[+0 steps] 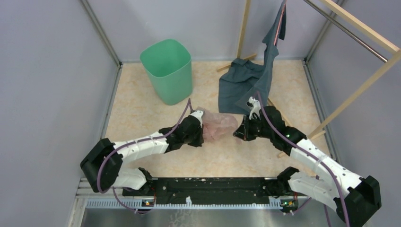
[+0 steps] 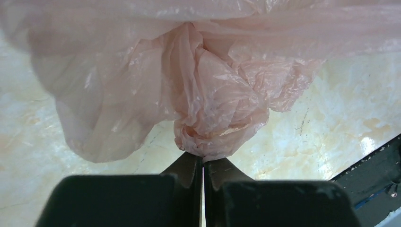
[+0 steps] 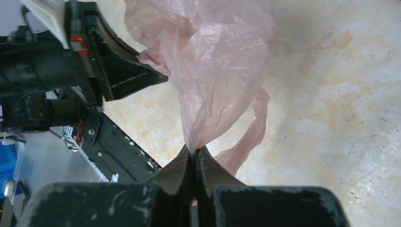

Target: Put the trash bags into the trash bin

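Observation:
The pale-pink trash bag (image 1: 220, 126) hangs bunched between my two grippers above the middle of the table. My left gripper (image 1: 202, 131) is shut on a crumpled wad of the film (image 2: 215, 113) at the bag's left side. At the right side, my right gripper (image 1: 236, 134) is shut on a thin pinched edge of the bag (image 3: 213, 71), with a loose strip trailing below. The mint-green trash bin (image 1: 168, 71) stands upright at the back left, apart from both grippers, its inside showing nothing.
A dark blue-grey cloth garment (image 1: 246, 85) drapes from a wooden rack (image 1: 359, 28) at the back right, just behind my right arm. Grey walls close in both sides. A black rail (image 1: 208, 184) runs along the near edge.

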`<action>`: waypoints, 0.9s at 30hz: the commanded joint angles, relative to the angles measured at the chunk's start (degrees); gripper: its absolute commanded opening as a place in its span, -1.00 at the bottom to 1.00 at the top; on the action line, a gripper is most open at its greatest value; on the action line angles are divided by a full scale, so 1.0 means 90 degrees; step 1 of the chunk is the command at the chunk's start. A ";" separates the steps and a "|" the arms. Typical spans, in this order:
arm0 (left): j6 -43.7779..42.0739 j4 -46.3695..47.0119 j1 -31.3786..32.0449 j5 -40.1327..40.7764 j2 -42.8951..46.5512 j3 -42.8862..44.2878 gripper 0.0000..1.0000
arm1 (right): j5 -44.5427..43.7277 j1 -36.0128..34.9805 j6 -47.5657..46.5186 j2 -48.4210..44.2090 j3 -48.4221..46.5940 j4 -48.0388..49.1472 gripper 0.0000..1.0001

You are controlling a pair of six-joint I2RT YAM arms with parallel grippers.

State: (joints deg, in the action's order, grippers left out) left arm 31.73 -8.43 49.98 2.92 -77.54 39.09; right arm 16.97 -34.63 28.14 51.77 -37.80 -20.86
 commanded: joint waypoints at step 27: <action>0.1046 -0.1593 -0.1030 -0.1056 0.3754 -0.0233 -1.00 | -0.0386 -0.0429 -0.0121 -0.0182 -0.0378 0.0429 -1.00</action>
State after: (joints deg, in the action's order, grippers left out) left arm 37.54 -17.08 40.91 -7.03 -46.70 37.41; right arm 12.12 -38.24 25.45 46.13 -44.12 -13.30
